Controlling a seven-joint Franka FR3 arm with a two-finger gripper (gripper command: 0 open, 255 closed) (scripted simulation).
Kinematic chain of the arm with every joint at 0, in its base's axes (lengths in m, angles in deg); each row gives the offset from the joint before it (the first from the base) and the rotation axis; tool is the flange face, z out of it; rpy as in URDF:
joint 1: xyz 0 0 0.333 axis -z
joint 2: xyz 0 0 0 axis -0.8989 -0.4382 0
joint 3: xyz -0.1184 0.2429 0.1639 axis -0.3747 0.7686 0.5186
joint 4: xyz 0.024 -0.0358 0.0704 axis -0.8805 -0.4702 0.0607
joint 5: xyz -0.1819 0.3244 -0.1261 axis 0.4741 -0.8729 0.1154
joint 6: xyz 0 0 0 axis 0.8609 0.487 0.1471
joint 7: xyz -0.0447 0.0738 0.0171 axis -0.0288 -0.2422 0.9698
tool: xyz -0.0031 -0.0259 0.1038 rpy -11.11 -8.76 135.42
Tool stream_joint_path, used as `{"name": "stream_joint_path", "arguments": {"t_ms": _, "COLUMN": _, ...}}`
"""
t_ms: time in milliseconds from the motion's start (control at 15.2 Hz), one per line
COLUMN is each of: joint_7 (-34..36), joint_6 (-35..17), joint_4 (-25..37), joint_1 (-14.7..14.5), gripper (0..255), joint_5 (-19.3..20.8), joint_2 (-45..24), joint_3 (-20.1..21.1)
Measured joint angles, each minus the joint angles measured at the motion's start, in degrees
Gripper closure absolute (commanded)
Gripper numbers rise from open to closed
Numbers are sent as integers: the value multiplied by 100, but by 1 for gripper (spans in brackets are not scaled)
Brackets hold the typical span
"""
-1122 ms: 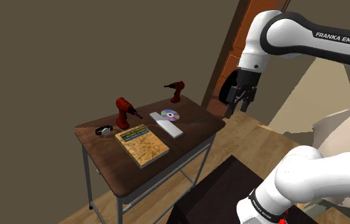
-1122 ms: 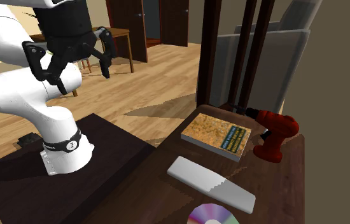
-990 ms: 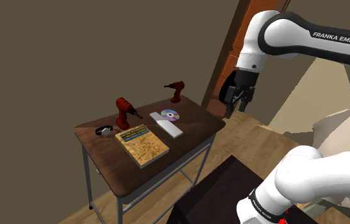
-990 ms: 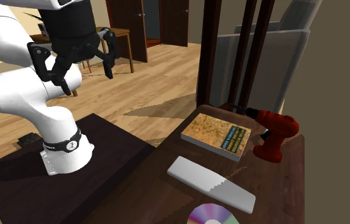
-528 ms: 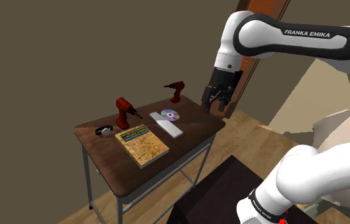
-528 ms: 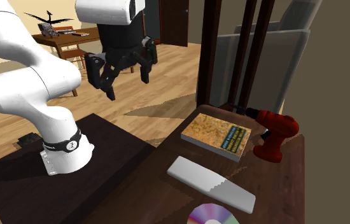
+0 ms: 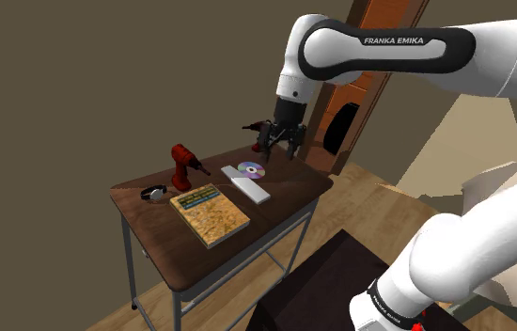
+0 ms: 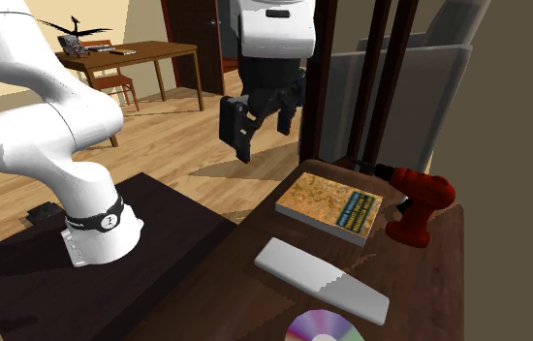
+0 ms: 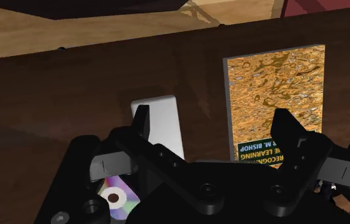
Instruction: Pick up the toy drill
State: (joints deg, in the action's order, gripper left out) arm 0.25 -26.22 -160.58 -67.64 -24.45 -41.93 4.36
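Observation:
Two red toy drills stand on the dark wooden table (image 7: pixel 153 226). The larger drill (image 7: pixel 183 167) is upright at the back near the shoulder view's left, and appears as the red drill (image 8: pixel 418 208) beside the book. The smaller drill (image 7: pixel 252 126) stands at the far corner, partly hidden behind my gripper (image 7: pixel 280 143). My gripper hangs open high above the table, between the slab and the book, holding nothing. In the wrist view the gripper (image 9: pixel 214 124) has its fingers (image 9: pixel 142 121) wide apart above the table top.
On the table lie an orange-covered book (image 7: pixel 210 213) (image 9: pixel 275 89), a white flat slab (image 7: pixel 247 186) (image 8: pixel 321 279) (image 9: pixel 161 121), a shiny disc (image 7: pixel 250 170) (image 9: pixel 116 197) and a small black-and-grey object (image 7: pixel 155 194). The dark stand (image 8: pixel 109 281) is beside the table.
The arm has swung toward the shoulder view's left, from beside the table to high above it. The fingers stayed open.

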Motion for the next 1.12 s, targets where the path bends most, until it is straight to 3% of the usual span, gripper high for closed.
{"name": "stream_joint_path", "arguments": {"t_ms": 594, "joint_7": 553, "joint_6": -488, "joint_4": 1565, "joint_1": -274, "gripper": 0, "joint_5": 91, "joint_2": -1783, "joint_3": 424}}
{"name": "stream_joint_path", "arguments": {"t_ms": 1122, "joint_7": 1047, "joint_6": -472, "joint_4": 3400, "joint_1": -633, "gripper": 0, "joint_5": 421, "joint_2": -3400, "joint_3": 623}}
